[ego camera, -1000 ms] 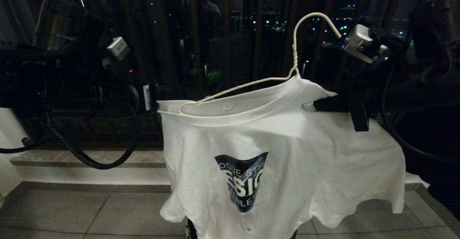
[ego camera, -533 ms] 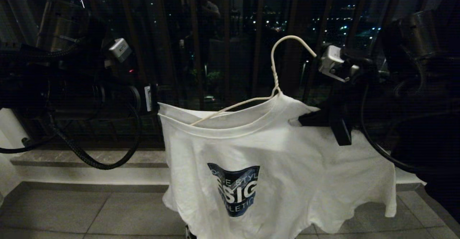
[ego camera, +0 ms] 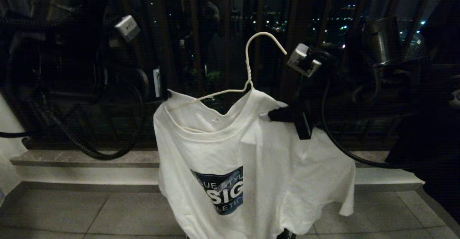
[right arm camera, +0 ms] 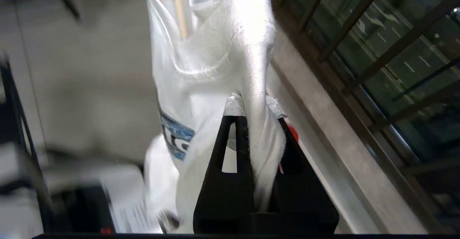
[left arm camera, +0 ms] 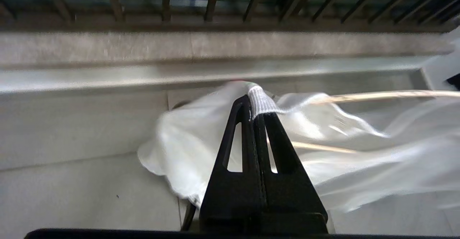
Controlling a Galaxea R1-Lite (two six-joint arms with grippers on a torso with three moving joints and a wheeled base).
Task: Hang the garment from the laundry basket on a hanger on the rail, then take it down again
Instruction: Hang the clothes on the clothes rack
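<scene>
The white T-shirt (ego camera: 251,167) hangs in the air in front of the dark railing (ego camera: 258,23), above the grey floor tiles (ego camera: 90,214). Two grippers hold it up, one at each shoulder.

The left gripper (ego camera: 162,96) is on the left side. Its black fingers (left arm camera: 251,142) are pressed tight together, and a bit of the shirt's edge is pinched at the very tip. The right gripper (ego camera: 267,116) is on the right side. Its fingers (right arm camera: 230,167) are clenched on a thick fold of the shirt, and the cloth runs down between them.

The thin white hanger (ego camera: 248,63) sits inside the neck of the shirt. Its hook sticks up above the collar and is not on anything. One wire arm shows at the open neck, going toward the left gripper. The other arm is hidden under the cloth. The hanger may be held together with the cloth at the left tip, but it is too blurry to be sure.

The shirt sags in the middle, with a deep dip at the neck. The blue print (ego camera: 222,192) with white letters faces the robot, low on the shirt. The right sleeve hangs loose below the right gripper.
</scene>
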